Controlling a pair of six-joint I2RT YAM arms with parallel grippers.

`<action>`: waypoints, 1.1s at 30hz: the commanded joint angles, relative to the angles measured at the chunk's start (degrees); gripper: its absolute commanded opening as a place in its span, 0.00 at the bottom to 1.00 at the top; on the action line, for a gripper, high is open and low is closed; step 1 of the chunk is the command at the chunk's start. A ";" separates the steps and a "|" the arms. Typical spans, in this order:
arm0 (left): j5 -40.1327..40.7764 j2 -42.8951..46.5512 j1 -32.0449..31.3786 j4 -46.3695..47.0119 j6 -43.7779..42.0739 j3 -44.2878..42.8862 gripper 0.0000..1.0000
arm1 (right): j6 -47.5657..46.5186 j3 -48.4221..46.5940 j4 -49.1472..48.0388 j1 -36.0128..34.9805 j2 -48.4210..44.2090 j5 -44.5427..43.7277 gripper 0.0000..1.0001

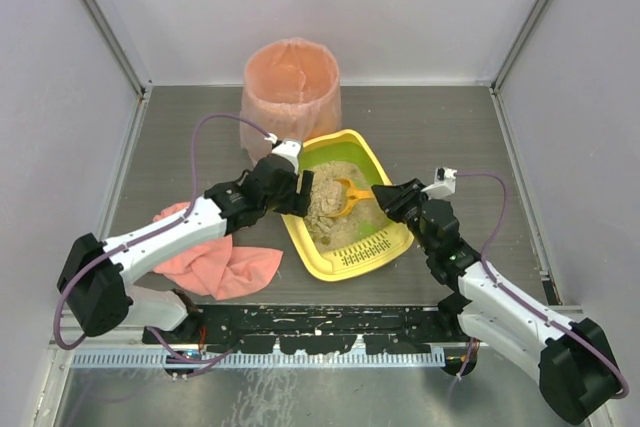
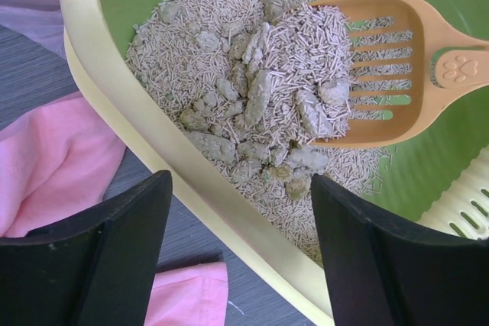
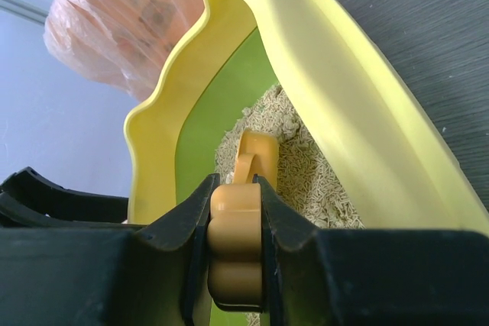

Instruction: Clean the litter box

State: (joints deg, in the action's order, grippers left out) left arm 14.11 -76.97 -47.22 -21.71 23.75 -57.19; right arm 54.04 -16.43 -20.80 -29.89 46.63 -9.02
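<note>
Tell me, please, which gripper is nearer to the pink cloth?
Left. The left gripper hangs open over the litter box's rim beside the pink cloth; the right gripper grips the orange scoop across the box.

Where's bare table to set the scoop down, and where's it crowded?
Bare table: back right, between bin, litter box and right wall; back left, between bin and left wall, under a cable loop. Crowded: near left, with the pink cloth and left arm, and the box's sides, where the left tool and right tool sit.
</note>
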 commanded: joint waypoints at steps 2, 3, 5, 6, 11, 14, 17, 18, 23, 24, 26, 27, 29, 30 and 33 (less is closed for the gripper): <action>-0.13 3.81 -0.24 1.71 -0.58 -3.24 0.80 | 1.12 -3.38 -1.54 -0.26 -3.13 -2.19 0.00; 0.13 4.73 -0.15 1.42 -0.97 -3.46 0.83 | 1.08 -3.47 -0.96 -0.21 -3.39 -2.16 0.00; 0.21 6.54 0.37 0.83 -1.51 -3.76 0.86 | 0.91 -3.69 0.13 0.03 -3.84 -1.73 0.01; 0.22 7.16 0.64 0.54 -1.72 -3.88 0.87 | 0.72 -3.70 0.33 0.23 -4.08 -1.34 0.01; 0.34 10.40 2.30 -1.39 -3.08 -4.01 0.93 | 0.88 -3.61 0.49 2.23 -5.50 1.15 0.01; 0.67 12.48 3.24 -2.60 -4.12 -3.96 0.94 | 1.78 -3.49 0.49 4.56 -5.93 3.64 0.01; 1.71 14.44 3.79 -3.73 -5.47 -3.96 0.94 | 2.90 -2.95 -0.34 7.77 -5.90 7.36 0.01; 2.17 15.03 3.90 -4.03 -5.81 -3.98 0.95 | 3.32 -2.73 -0.86 8.91 -5.86 8.78 0.00; 3.70 17.15 4.33 -5.16 -7.30 -4.04 0.95 | 5.04 -1.79 -3.79 13.72 -5.69 15.87 0.01; 3.75 17.38 4.35 -5.52 -7.38 -4.25 0.96 | 5.69 -1.51 -4.85 14.69 -5.56 17.43 0.01; 3.63 18.11 4.33 -6.24 -7.46 -4.62 0.95 | 7.92 -0.40 -7.51 17.40 -5.15 20.72 0.01; 3.64 18.47 4.35 -6.57 -7.65 -4.92 0.96 | 9.20 0.23 -9.03 18.52 -4.77 22.23 0.01; 3.65 19.23 4.35 -7.33 -8.33 -5.52 0.96 | 11.71 1.67 -12.88 20.71 -3.74 25.59 0.01; 3.65 19.58 4.41 -7.98 -8.79 -5.88 0.96 | 13.10 2.49 -15.32 21.88 -3.01 27.10 0.01; 3.81 20.46 4.33 -9.32 -9.84 -7.08 0.96 | 17.41 4.80 -23.82 25.07 0.26 31.44 0.01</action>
State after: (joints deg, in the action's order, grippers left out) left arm 16.78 -58.96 -43.09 -30.02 16.32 -60.27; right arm 63.92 -13.74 -29.43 -8.01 44.03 13.91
